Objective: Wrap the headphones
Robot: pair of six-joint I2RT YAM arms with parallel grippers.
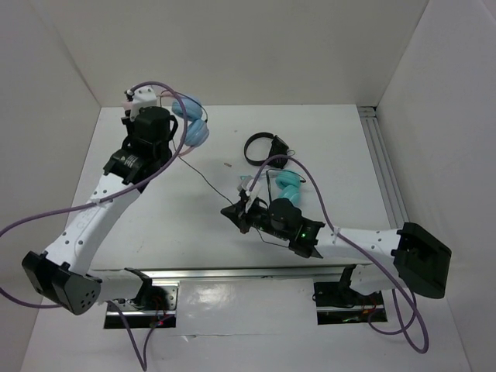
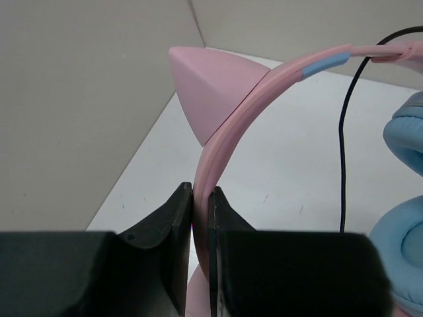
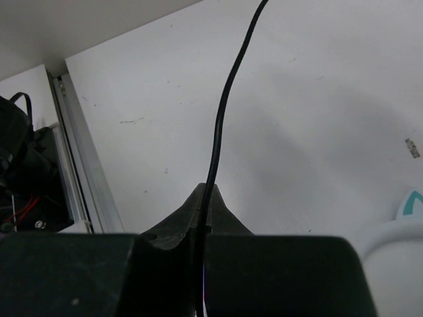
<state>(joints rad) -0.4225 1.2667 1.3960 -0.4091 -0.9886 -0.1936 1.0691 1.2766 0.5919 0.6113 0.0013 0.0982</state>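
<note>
Against the far-left corner of the table (image 1: 333,155) I have the headphones (image 1: 195,130) held by my left gripper (image 2: 200,198). Its fingers are pressed onto the pink headband (image 2: 246,104) from both sides, with one pink cat ear (image 2: 206,86) just past the fingertips and the light-blue ear cups (image 2: 406,198) off to the side. I cannot tell whether the cups touch the table.

The thin dark cable (image 3: 225,105) leaves the headphones and crosses the white surface towards the middle of the table. There my right gripper (image 3: 202,198) pinches it, fingers closed with only the cord between them.

A teal pair (image 1: 291,186) lies just beside that gripper, on the side away from the headphones. A small black pair (image 1: 263,147) sits well apart from the headphones, farther along the same side.
</note>
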